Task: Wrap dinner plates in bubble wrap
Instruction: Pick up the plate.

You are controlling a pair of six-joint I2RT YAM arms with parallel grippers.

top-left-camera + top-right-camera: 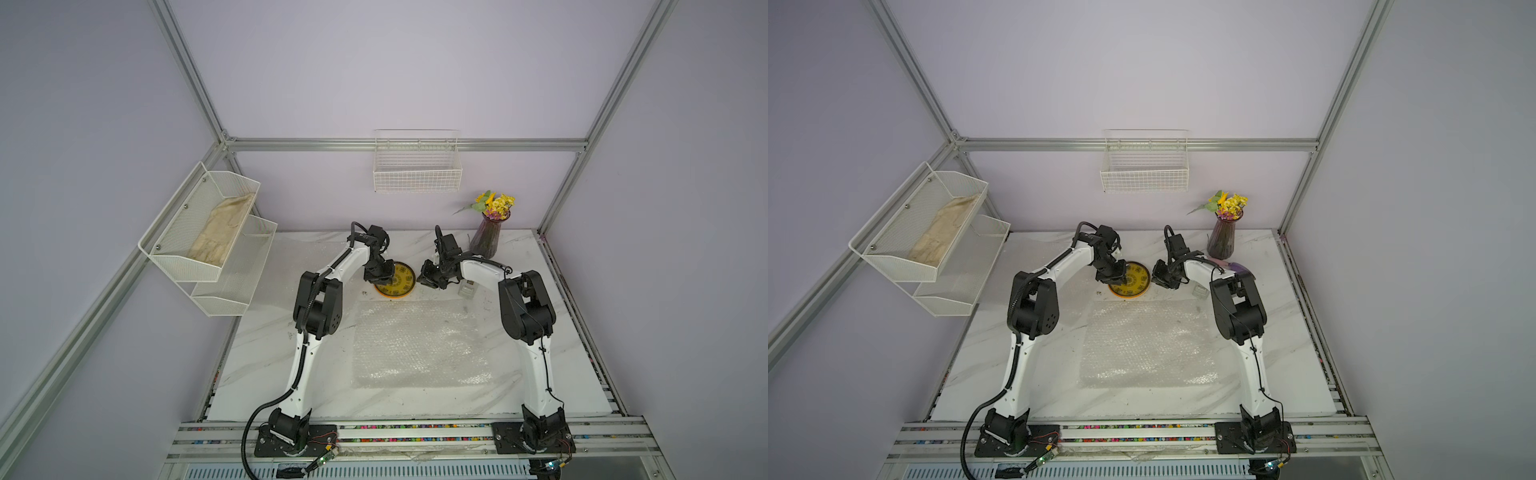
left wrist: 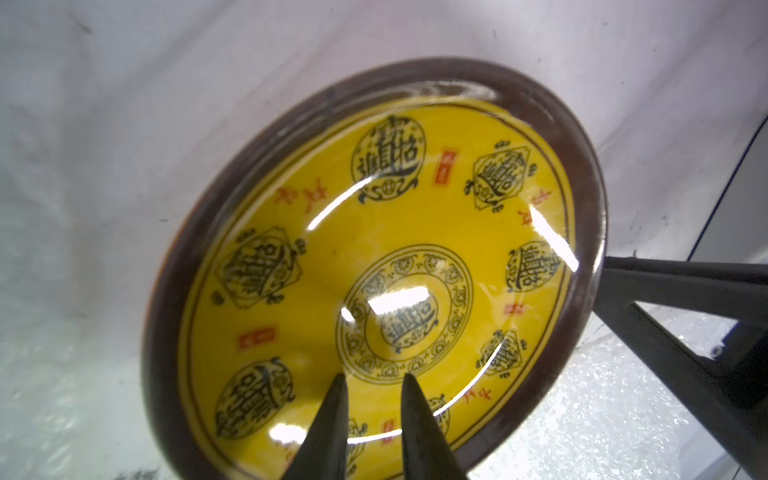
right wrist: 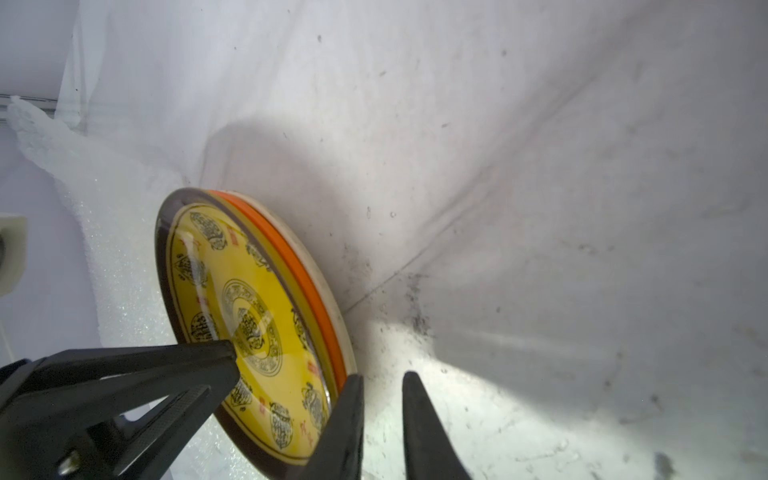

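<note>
A stack of dinner plates lies at the back middle of the table: the yellow patterned plate point(image 1: 401, 280) point(image 1: 1133, 280) point(image 2: 374, 249) point(image 3: 274, 332) on top, the orange plate point(image 3: 309, 286) under it, and the cream plate point(image 3: 326, 286) at the bottom. My left gripper point(image 1: 385, 284) point(image 1: 1117, 284) point(image 2: 372, 376) hovers over the yellow plate's left half, its fingers a narrow gap apart with nothing between them. My right gripper point(image 1: 420, 280) point(image 1: 1154, 281) point(image 3: 382, 376) sits at the stack's right rim, also narrowly open and empty. A bubble wrap point(image 1: 419, 345) point(image 1: 1148, 345) sheet lies flat in front of the stack.
A purple vase of yellow flowers point(image 1: 486, 239) stands at the back right. A small clear-grey object point(image 1: 467, 289) sits under the right forearm. A white wire basket point(image 1: 417, 168) hangs on the back wall. A mesh shelf point(image 1: 249, 185) on the left wall holds a beige cloth point(image 1: 220, 232).
</note>
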